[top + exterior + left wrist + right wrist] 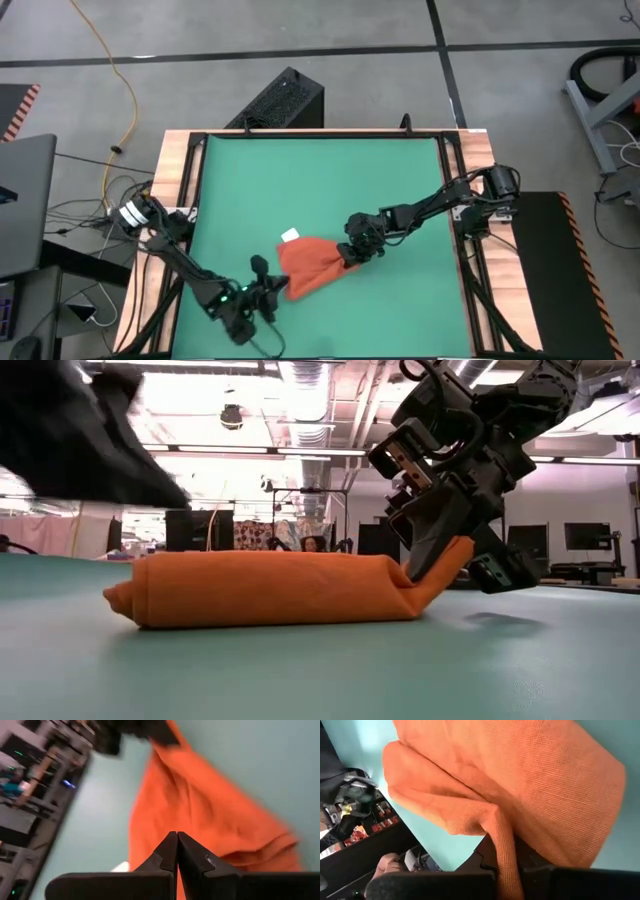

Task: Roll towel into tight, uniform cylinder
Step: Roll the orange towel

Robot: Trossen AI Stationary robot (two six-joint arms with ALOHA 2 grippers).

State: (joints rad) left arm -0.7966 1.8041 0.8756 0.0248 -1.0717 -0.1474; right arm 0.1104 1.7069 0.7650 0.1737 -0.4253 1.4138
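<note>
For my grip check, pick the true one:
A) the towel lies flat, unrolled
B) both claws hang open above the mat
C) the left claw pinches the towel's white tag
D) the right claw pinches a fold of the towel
D: in the right wrist view the right claw is closed on a fold of the orange towel, whose end lifts off the mat in the low view.

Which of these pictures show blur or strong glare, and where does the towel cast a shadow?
Low view: ceiling lights glare, the left arm is blurred, and the towel casts a faint shadow on the green mat. Left wrist view: the towel is smeared. Right wrist view: sharp weave, with an edge pinched by the right gripper.
</note>
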